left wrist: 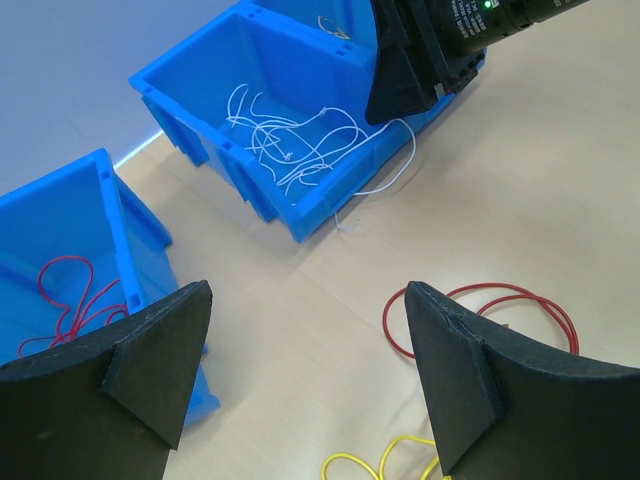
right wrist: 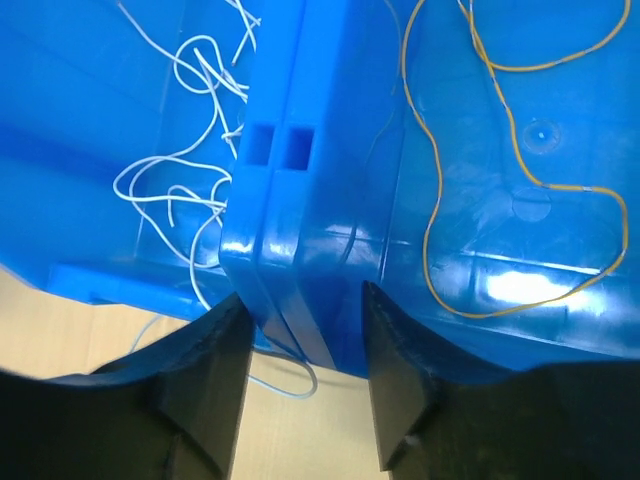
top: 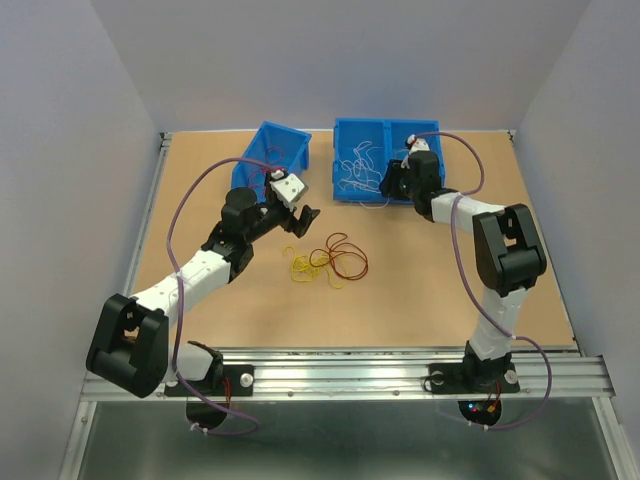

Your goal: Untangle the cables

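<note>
On the table a loose clump of yellow cables (top: 305, 266) lies touching a few red cable loops (top: 346, 256). My left gripper (top: 302, 216) hovers just behind them, open and empty; in the left wrist view (left wrist: 305, 340) the red loops (left wrist: 480, 305) lie by the right finger and the yellow cables (left wrist: 378, 464) lie below. My right gripper (top: 393, 182) is open and empty at the front edge of the twin bins. In the right wrist view (right wrist: 300, 375) its fingers stand either side of the bins' joined walls (right wrist: 300, 230). One white cable (right wrist: 285, 372) hangs out onto the table.
A blue bin (top: 268, 152) at the back left holds red cables (left wrist: 72, 300). Two joined blue bins (top: 386, 128) at the back middle hold white cables (top: 355, 168) on the left and a yellow cable (right wrist: 500, 150) on the right. The wooden table ends at a metal rail in front.
</note>
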You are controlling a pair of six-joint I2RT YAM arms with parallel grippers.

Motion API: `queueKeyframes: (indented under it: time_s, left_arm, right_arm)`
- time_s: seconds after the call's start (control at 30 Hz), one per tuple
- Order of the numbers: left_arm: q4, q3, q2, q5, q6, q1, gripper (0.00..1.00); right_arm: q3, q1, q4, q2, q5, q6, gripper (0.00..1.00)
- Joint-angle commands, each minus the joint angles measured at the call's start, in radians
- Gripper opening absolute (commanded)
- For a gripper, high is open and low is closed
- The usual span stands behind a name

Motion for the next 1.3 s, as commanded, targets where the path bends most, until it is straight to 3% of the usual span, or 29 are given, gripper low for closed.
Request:
queueKeyframes:
  time_s: [0.0,0.1,0.3,0.87,1.1,1.27]
  left_arm:
    - [0.032,0.027,-0.037,0.001,0.011,-0.004,0.89]
    - [0.031,0.028,-0.034,-0.001,0.014,-0.002,0.89]
    - [0.032,0.028,-0.034,0.001,0.016,-0.004,0.89]
    - [0.031,0.028,-0.028,0.001,0.017,-0.004,0.89]
    - [0.032,0.027,-0.031,0.005,0.017,-0.004,0.89]
    - [0.032,0.027,-0.031,0.004,0.017,-0.005,0.89]
  right_arm:
    - [-0.05,-0.001,0.003,-0.081,0.023,-0.004,0.59]
    - [-0.098,-0.003,0.006,-0.142,0.037,-0.01,0.66]
    - [-0.165,-0.001,-0.044,-0.239,-0.009,-0.048,0.68]
    - [-0.092,-0.001,-0.104,-0.087,-0.071,0.0,0.57]
    - [-0.067,-0.001,-0.038,-0.042,-0.06,0.047,0.45]
    - [-0.115,-0.001,0.049,-0.075,-0.112,0.06,0.47]
